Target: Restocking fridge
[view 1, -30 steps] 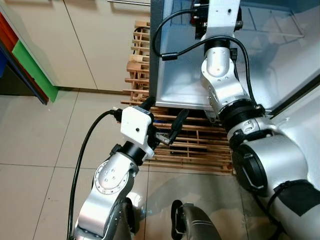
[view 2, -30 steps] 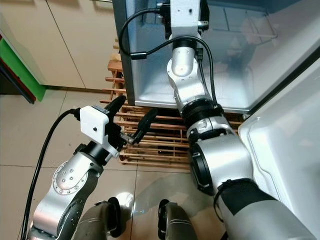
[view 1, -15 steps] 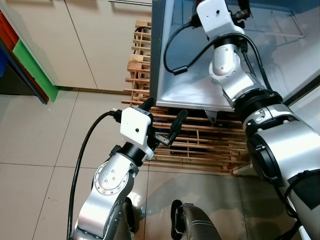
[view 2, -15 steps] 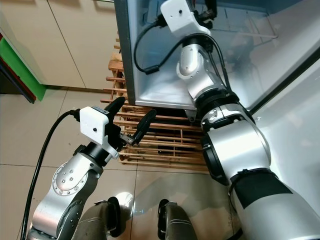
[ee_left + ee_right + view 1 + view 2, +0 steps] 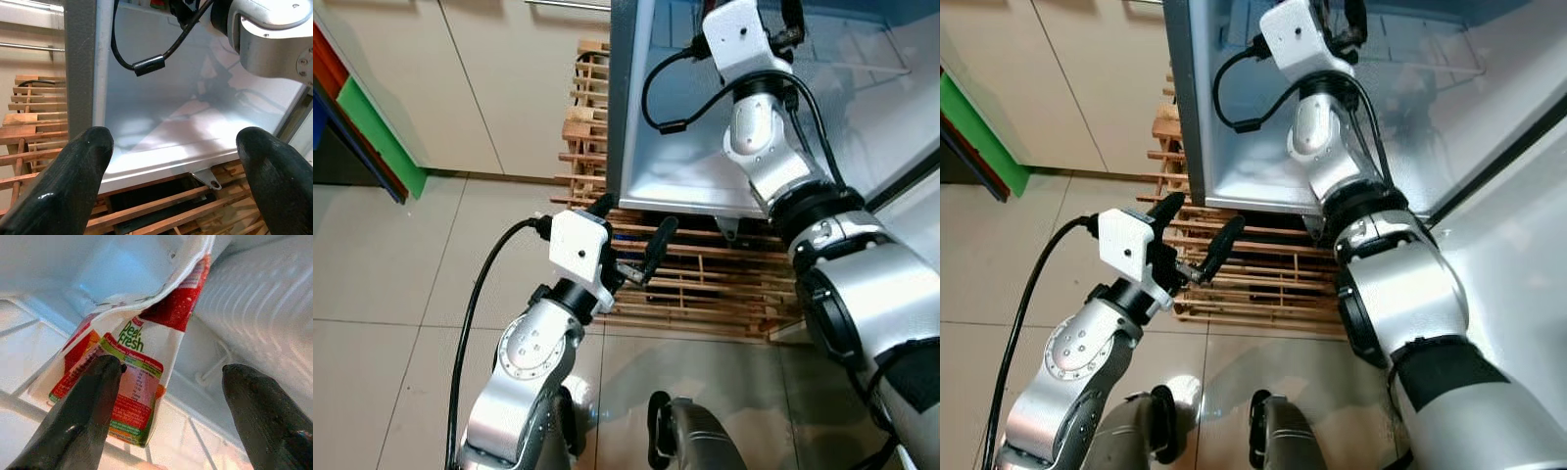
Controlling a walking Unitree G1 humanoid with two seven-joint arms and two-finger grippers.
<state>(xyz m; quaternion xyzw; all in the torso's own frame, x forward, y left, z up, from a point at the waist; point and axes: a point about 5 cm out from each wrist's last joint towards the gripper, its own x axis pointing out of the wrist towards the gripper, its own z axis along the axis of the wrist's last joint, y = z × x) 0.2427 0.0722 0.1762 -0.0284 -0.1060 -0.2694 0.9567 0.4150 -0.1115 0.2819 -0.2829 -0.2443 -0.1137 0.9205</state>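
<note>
A pale tiled floor (image 5: 391, 264) runs up to cream cabinet doors (image 5: 499, 78), and against them a wooden slatted pallet (image 5: 705, 284) carries an open fridge (image 5: 631, 117) with a white interior and a wire shelf (image 5: 1430, 54) inside it. The fridge serves as the landmark here. The right arm reaches up from below the fridge's front lip into its cavity, a black cable looping beside the wrist. The right gripper (image 5: 166, 396) sits deep inside the fridge with its two black fingers (image 5: 83, 401) spread wide apart; between and beyond them stands a juice carton (image 5: 142, 362), red, orange and green with "Fresh" legible on its label, resting on the wire shelf near the ribbed inner wall. One finger appears to lie close against the carton's side, but contact cannot be told. The left gripper (image 5: 631, 235) hovers outside the fridge, in front of its lower edge and above the pallet, fingers parted and holding nothing. Through them, the left wrist view looks at the fridge's bottom lip (image 5: 161, 161) and the pallet slats beneath.
</note>
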